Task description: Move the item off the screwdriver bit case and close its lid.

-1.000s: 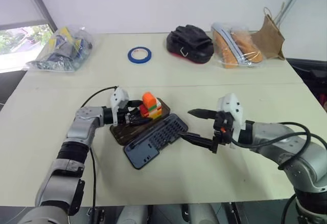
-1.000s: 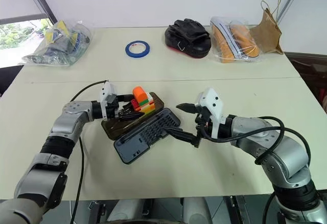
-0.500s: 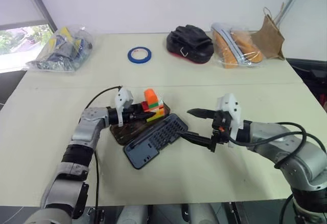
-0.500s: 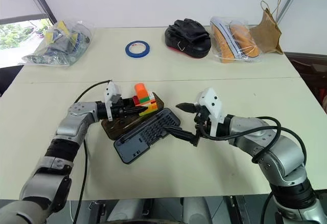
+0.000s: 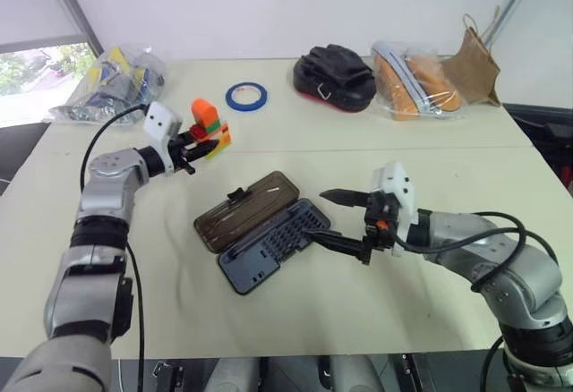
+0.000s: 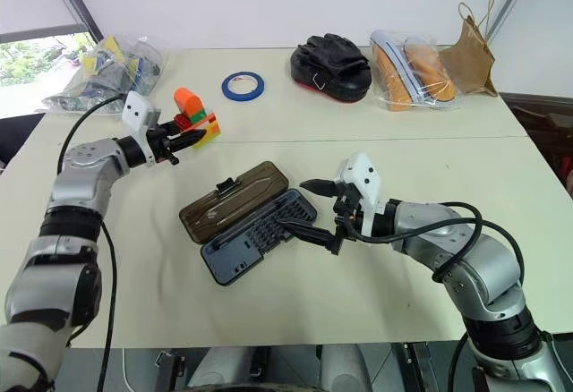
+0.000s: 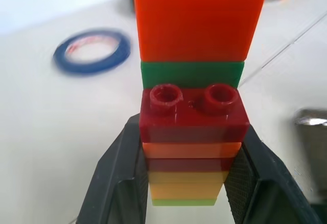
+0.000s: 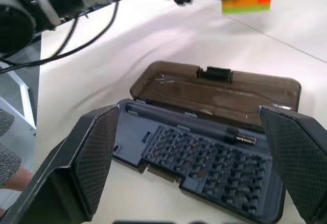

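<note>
My left gripper (image 5: 202,142) is shut on the item (image 5: 209,126), a stack of toy bricks with an orange block on top, and holds it in the air over the table's left side. In the left wrist view both fingers (image 7: 121,183) clamp the item's (image 7: 195,106) lower layers. The screwdriver bit case (image 5: 270,247) lies open mid-table. Its smoky brown lid (image 5: 243,212) is flat on the table with nothing on it. My right gripper (image 5: 314,215) is open just right of the case, its fingers (image 8: 96,155) spread over the tray of bits (image 8: 214,165).
A blue tape ring (image 5: 245,97), a black pouch (image 5: 333,76), a clear bag with orange shoes (image 5: 412,79) and a brown paper bag (image 5: 472,63) line the far side. A plastic bag (image 5: 112,85) lies at the far left.
My left gripper has closed on the item, lifted it off the lid and carried it left and away from the case. The right gripper has stayed in place.
</note>
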### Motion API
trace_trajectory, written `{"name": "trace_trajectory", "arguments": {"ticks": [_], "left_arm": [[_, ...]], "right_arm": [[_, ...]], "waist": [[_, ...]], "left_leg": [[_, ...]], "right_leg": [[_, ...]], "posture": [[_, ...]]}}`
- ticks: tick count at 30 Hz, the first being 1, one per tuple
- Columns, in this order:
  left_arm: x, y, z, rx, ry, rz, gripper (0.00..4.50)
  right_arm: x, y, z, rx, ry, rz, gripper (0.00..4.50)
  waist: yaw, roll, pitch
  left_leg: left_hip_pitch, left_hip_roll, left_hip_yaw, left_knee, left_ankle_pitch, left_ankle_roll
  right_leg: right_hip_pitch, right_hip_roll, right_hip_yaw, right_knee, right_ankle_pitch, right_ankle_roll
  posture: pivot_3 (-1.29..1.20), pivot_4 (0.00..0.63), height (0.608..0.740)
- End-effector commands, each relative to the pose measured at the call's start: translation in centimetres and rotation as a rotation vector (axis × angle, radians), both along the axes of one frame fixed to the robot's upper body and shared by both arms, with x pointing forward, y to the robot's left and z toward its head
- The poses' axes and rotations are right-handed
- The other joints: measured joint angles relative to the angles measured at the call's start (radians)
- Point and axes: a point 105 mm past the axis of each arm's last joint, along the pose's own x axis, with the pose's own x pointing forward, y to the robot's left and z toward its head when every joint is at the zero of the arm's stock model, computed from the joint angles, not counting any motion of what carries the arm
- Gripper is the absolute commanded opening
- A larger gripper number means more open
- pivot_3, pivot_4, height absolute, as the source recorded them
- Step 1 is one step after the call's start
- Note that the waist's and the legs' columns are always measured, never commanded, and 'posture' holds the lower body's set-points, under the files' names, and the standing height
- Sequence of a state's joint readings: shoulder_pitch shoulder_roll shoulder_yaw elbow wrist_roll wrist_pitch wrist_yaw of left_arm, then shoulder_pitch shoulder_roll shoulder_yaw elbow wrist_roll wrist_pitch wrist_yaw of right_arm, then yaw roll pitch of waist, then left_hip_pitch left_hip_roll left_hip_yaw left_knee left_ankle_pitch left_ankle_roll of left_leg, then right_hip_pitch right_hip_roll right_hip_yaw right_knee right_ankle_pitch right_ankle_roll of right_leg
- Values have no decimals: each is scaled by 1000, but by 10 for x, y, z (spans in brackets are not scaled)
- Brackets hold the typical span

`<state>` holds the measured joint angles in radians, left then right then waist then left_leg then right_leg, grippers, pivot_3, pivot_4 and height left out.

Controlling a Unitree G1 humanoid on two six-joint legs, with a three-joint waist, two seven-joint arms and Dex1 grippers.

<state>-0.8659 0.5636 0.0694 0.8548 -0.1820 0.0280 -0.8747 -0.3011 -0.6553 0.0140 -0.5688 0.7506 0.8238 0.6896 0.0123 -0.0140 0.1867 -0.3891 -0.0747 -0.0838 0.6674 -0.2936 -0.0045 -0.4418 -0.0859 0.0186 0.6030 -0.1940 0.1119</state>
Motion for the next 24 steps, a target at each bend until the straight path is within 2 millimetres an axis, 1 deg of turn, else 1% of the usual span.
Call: {"name": "trace_trajectory", "arguments": {"ticks": [1,3,5,6,8,10,12,13,14,15,16,17,18,20,22,24], "left_arm": [[13,24,3,49,-54,151,1347],[16,37,0,54,-55,241,1347],[17,44,-5,49,-48,299,1347],[18,46,-7,46,-46,312,1347],[17,43,-15,23,-20,300,1347],[16,40,-18,17,-11,291,1347],[16,40,-21,20,-7,297,2405],[16,40,-22,20,-7,301,2690],[16,42,-21,21,-13,316,3235],[17,44,-20,19,-20,330,3670],[17,48,-17,21,-34,354,4281],[18,51,-15,24,-50,374,4480],[18,53,-12,27,-67,387,4480],[18,60,2,-28,-116,416,4480],[15,69,17,-73,-175,427,4480],[7,76,37,-163,-233,384,4480]], "right_arm": [[-1,0,8,10,-42,4,4500],[-3,-1,7,9,-40,-4,4500],[-4,-2,5,10,-33,-15,4500],[-5,-2,5,11,-32,-18,4500],[-6,-3,4,12,-28,-26,4500],[-6,-3,3,12,-26,-30,4500],[-4,-4,4,12,-30,-36,4500],[-3,-4,4,13,-31,-38,4500],[-3,-5,5,14,-33,-40,4500],[-2,-5,5,13,-34,-40,4500],[-2,-5,5,14,-34,-39,4500],[-2,-5,5,13,-34,-39,4500],[-2,-5,5,13,-34,-38,4500],[-2,-5,5,11,-31,-37,4500],[-2,-5,4,6,-30,-37,4500],[-2,-6,4,4,-27,-38,4500]], "waist": [[-2,0,0],[-3,0,0],[-3,0,0],[-2,0,0],[-1,-1,-1],[-1,-1,-1],[-2,-1,-1],[-2,-1,-1],[-2,-1,-1],[-2,-1,-1],[-3,-2,-1],[-3,-2,-1],[-4,-2,-1],[-4,-2,-1],[-4,-2,-1],[-5,-2,-1]], "left_leg": [[0,0,0,0,0,0],[0,0,0,0,0,0],[0,0,0,0,0,0],[0,0,0,0,0,0],[0,0,0,0,0,0],[0,0,0,1,0,0],[0,0,0,2,0,0],[0,0,1,2,0,0],[0,0,1,2,0,0],[0,0,0,2,0,0],[0,0,0,2,0,0],[0,0,0,2,0,0],[0,0,0,2,0,0],[0,0,0,2,0,0],[0,0,0,2,0,0],[0,0,0,2,0,0]], "right_leg": [[0,0,0,0,0,0],[-1,0,0,0,0,0],[-1,0,0,1,0,0],[-1,0,1,1,0,0],[-1,0,1,2,0,0],[-1,0,1,4,0,0],[-1,0,1,7,0,0],[-1,0,1,7,0,0],[-1,0,1,8,0,0],[-1,0,1,8,0,0],[-1,0,1,8,0,0],[-1,0,1,8,0,0],[-1,0,1,8,0,0],[-2,0,1,9,0,0],[-2,0,1,9,0,0],[-2,0,1,9,0,0]], "posture": [[0,150,740],[0,150,740],[0,150,740],[0,150,740],[0,150,740],[0,150,740],[0,150,740],[0,150,740],[0,150,740],[0,150,740],[0,150,740],[0,150,740],[0,150,740],[0,150,740],[0,150,740],[0,150,740]]}}
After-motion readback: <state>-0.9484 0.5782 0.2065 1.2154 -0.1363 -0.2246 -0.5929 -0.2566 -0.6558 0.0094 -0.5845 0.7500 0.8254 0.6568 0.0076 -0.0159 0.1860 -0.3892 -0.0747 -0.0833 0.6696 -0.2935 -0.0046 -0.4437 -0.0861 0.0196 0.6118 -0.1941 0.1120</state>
